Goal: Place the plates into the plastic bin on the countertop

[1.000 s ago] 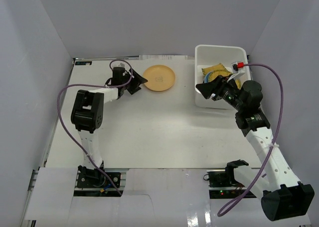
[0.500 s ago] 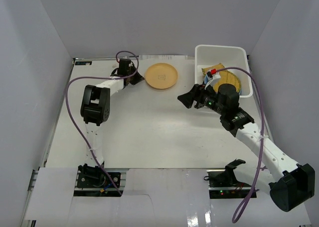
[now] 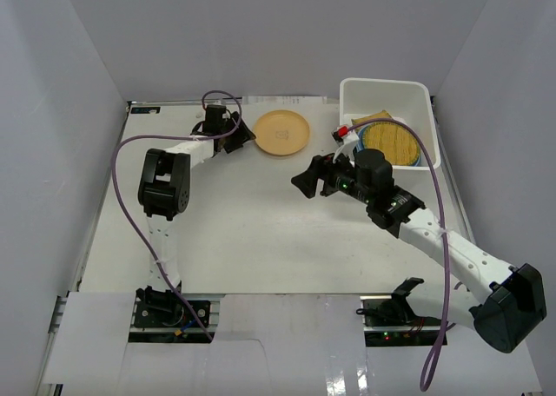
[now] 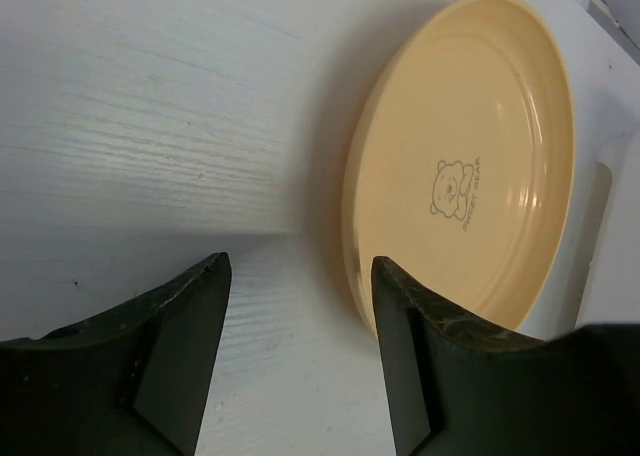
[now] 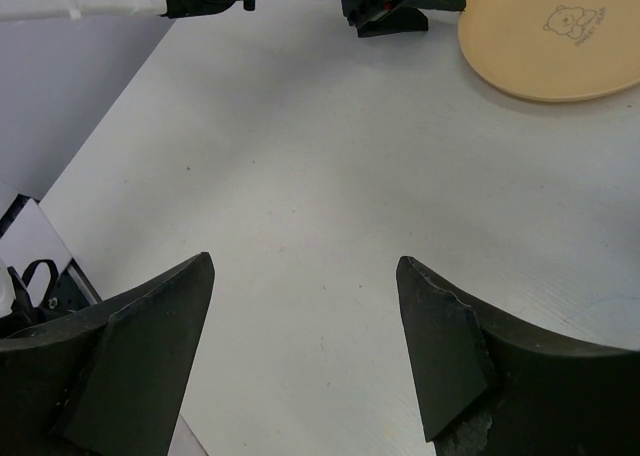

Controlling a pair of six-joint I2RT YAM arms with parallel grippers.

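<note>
Here, orange-yellow plate [image 4: 470, 176], just beside left pincer [image 4: 300, 266]

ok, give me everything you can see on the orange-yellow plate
The orange-yellow plate is round, shallow, glossy like plastic, with a raised rim and a small bear print in its centre. It lies flat, face up and empty on the countertop, outside the plastic bin. The left gripper is open at its rim; contact unclear.

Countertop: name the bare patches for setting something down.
The countertop is bare from its near edge up to the orange-yellow plate and right gripper. Crowded: the filled plastic bin, and the plate's left edge, where the left gripper sits.
</note>
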